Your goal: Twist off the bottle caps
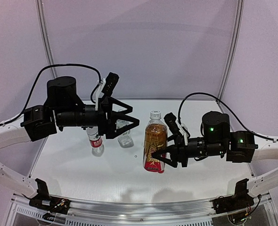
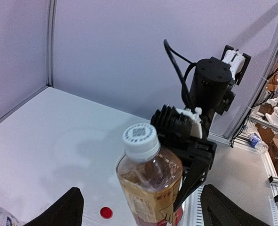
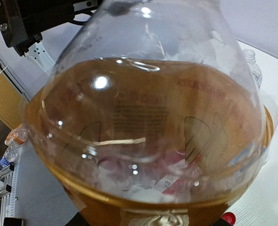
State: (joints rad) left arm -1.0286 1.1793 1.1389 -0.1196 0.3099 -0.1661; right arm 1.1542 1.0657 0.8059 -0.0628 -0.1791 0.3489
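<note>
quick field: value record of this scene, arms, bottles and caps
amber bottle: upright, held at its lower body
white cap: still screwed on the amber bottle
right gripper: shut on the amber bottle
left gripper: open, holding nothing, facing the amber bottle
red-label bottle: on the table, below the left arm
second clear bottle: beside it, label unreadable
red cap: loose on the table

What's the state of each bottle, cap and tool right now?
amber bottle: upright, capped, gripped by right tool
white cap: on amber bottle
red cap: off, lying on table
red-label bottle: on table, top hidden
left tool: open, empty
right tool: shut on amber bottle
</note>
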